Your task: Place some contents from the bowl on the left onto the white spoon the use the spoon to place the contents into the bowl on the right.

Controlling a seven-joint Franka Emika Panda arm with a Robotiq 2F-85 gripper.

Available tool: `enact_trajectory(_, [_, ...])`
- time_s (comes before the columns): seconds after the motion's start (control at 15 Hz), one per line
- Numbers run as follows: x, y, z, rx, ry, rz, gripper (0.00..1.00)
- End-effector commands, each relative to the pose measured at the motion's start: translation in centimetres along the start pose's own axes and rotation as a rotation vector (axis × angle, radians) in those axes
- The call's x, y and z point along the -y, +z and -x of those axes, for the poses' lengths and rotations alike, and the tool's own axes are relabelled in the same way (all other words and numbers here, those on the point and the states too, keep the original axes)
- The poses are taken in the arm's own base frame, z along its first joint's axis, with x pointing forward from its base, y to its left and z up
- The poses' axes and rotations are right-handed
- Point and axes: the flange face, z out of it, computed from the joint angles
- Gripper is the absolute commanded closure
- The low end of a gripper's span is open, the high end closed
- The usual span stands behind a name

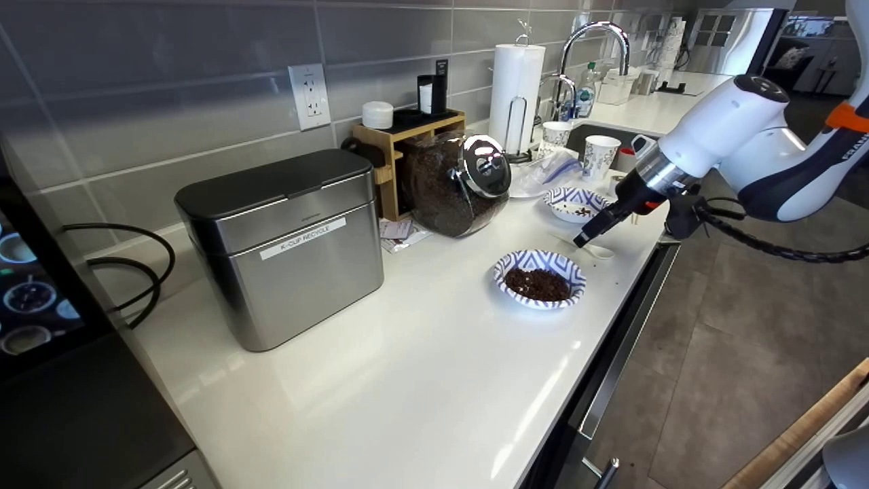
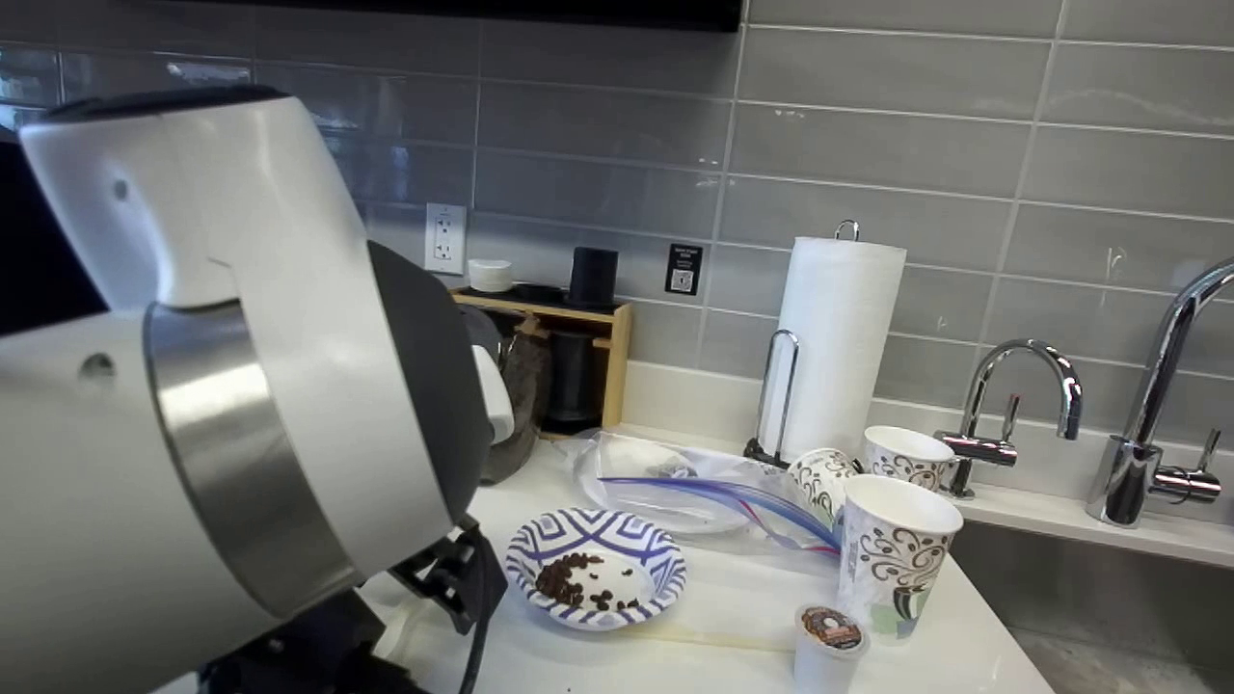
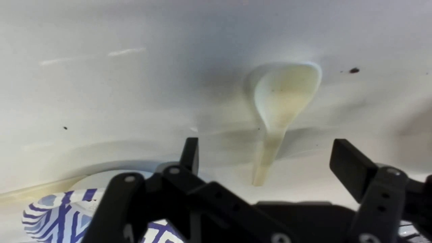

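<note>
Claw [image 3: 265, 148] spread wide, gripping nothing; spoon [image 3: 287, 94] on the table [image 3: 152, 84], its handle showing between the two fingers in the wrist view.
Contact between claw and spoon: none. In an exterior view the arm [image 2: 337, 337] blocks most of the claw; in the wrist view the claw masks part of a bowl [image 3: 50, 216], also cut off at the lower edge, which one unclear. Spoon: one, smooth, white, oval-headed. Bowls: two, round, blue-patterned; the fuller bowl [image 1: 536, 259] bears a coarse dark heap of bits [image 1: 540, 285], the sparser bowl [image 2: 607, 530] a small cluster to one side plus strays. Cups [image 2: 887, 559]: three, printed, two partly hidden. Pod [image 2: 831, 636]: one, cropped below. Bag [image 2: 718, 485]: one, clear plastic, inside hard to make out.
</note>
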Motion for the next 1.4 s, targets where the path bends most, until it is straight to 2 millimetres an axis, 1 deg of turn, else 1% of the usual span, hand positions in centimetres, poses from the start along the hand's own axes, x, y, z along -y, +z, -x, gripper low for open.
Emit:
enact_trajectory(0.0, [-0.1,-0.9,0.8,0.008,0.015,0.01,0.0])
enact_trajectory(0.87, [-1.5,-4.3,0.1,-0.031,0.014,0.061,0.0])
enact_trajectory(1.0, [-1.8,-5.0,-0.1,-0.041,0.008,0.065,0.0])
enact_trajectory(1.2, [-2.2,-6.7,-0.7,-0.063,0.0,0.068,0.0])
enact_trajectory(1.27, [-2.2,-5.3,-0.3,-0.049,-0.001,0.068,0.0])
enact_trajectory(1.33, [-2.3,-5.8,-0.5,-0.057,-0.001,0.069,0.0])
